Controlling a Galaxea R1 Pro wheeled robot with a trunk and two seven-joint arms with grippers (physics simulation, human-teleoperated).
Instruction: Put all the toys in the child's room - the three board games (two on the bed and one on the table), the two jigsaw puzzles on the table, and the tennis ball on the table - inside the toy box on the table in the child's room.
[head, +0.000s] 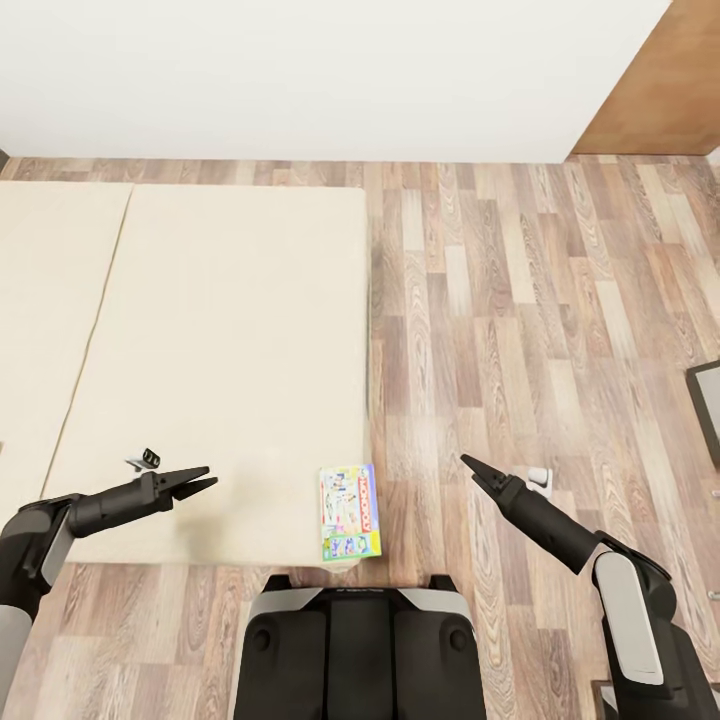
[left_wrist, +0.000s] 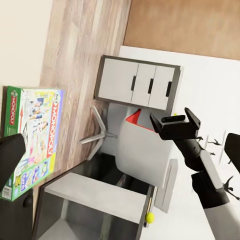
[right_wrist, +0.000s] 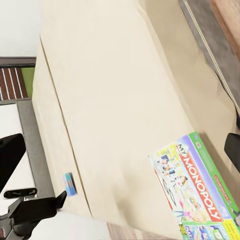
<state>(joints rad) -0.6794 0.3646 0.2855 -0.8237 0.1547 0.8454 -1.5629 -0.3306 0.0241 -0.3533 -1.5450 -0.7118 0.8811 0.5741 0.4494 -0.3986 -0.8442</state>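
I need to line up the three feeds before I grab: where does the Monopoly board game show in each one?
Head view: the Monopoly board game lies at the near right corner of the bed, between the two arms.
Left wrist view: the same box at the picture's left edge, green side showing.
Right wrist view: the box at lower right, on the mattress.
Shared landmark: the bed's beige mattress edge beside the wood plank floor.

Domestic bedroom, child's room in a home, wide bed (head: 230, 350) with beige mattress, wood plank floor (head: 520, 330), plain white wall (head: 320, 70), Monopoly board game (head: 349, 511) at the mattress edge, grey three-drawer cabinet (left_wrist: 137, 82), desk (left_wrist: 95, 197) alongside
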